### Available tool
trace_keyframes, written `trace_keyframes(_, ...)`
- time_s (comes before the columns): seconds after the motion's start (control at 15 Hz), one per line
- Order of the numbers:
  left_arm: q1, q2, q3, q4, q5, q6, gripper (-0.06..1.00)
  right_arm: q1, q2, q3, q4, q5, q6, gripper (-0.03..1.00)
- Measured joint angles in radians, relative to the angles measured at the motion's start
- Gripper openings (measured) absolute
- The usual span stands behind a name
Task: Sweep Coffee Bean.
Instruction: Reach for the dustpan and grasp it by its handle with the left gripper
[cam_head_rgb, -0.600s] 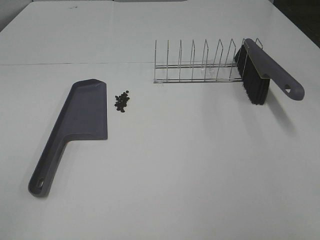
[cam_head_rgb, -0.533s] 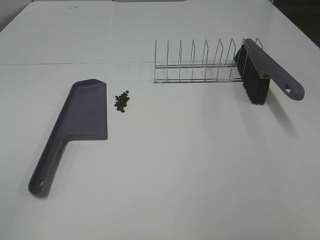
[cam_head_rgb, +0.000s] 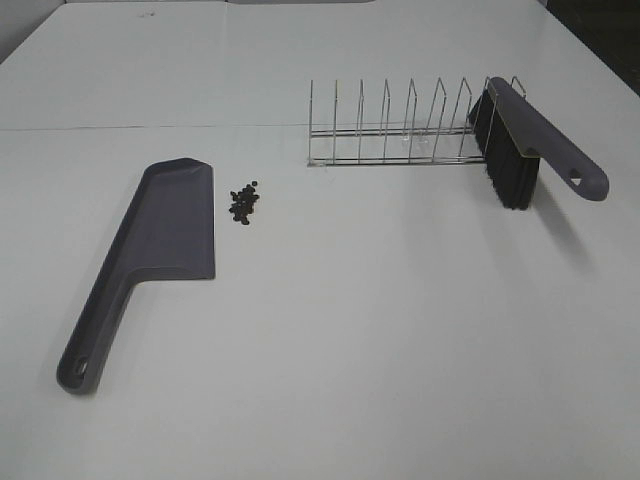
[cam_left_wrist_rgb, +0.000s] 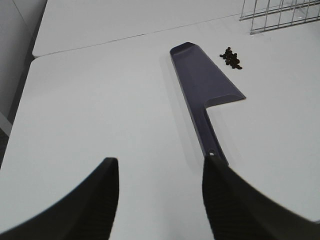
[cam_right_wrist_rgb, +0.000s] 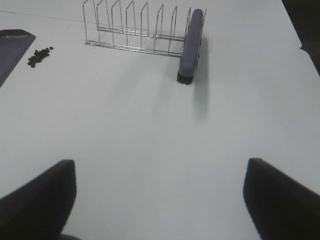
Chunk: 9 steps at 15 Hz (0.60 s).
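We see the beans (cam_head_rgb: 244, 203) lying in one tight dark cluster on the white surface (cam_head_rgb: 380, 330). They sit just beside the long open edge of the dustpan (cam_head_rgb: 170, 225), near the far end of its blade, with a thin strip of bare surface between them. The cluster lies between the dustpan and the near-left corner of the rack (cam_head_rgb: 390, 130), closer to the dustpan.

The dustpan lies flat on the left of the high view. Its blade points away from us and its handle runs back toward the near-left, ending in a small hole.

The wire rack stands farther back and to the right. The brush (cam_head_rgb: 520, 150) rests in its right end, bristles down. The brush's grey handle slants out past the rack toward the near-right.

Our left gripper (cam_left_wrist_rgb: 158, 167) is open: its two dark fingers (cam_left_wrist_rgb: 95, 200) stand wide apart above the surface. In the left wrist view the end of the dustpan's handle appears close to one fingertip, but the gripper is well above it and they do not touch. The beans lie well ahead, past the blade.

Our right gripper (cam_right_wrist_rgb: 159, 167) is open too, its fingers (cam_right_wrist_rgb: 45, 195) spread wider still over bare surface. The brush and rack lie well ahead of it, and the beans (cam_right_wrist_rgb: 39, 56) are off to one side.
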Motion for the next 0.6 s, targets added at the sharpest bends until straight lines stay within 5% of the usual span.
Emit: trace_keyframes(0.6,0.0,0.0,0.0,0.0,0.0,0.0,0.48,0.0,0.0,0.0,0.0,0.0,0.0,0.76)
